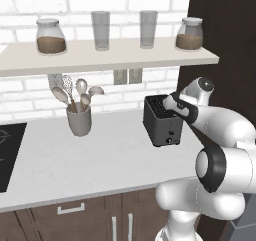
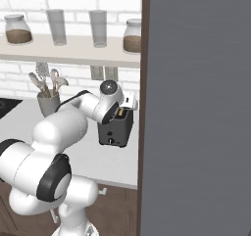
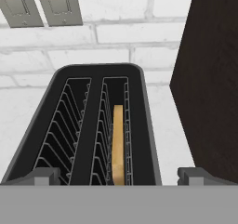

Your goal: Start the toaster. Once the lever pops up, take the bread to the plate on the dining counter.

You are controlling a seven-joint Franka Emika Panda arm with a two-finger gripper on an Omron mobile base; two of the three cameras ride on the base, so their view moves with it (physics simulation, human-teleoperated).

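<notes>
The bread stands on edge deep in the toaster, in the slot that sits on the right in the hand view, directly ahead of the claw and between the lines of its two finger tips; its lower part is cut off at the bottom of that view, and in the right base view it shows only as a small tan sliver beside the wrist. The other slot shows bare wire racks. The toaster's lever cannot be made out in any picture; a small knob shows low on its end face in the left base view. The claw hovers just above the toaster's top, spread wide with nothing between its tips, of which only the right one in the hand view stands outside the toaster's long sides. In the left base view the wrist covers the near end of the toaster's top. The arm reaches forward with its elbow bent and its hand tipped down over the slots. The toaster stands on the grey worktop, with a dark panel just beyond one side of the claw and a grey utensil cup well off to the other side.
</notes>
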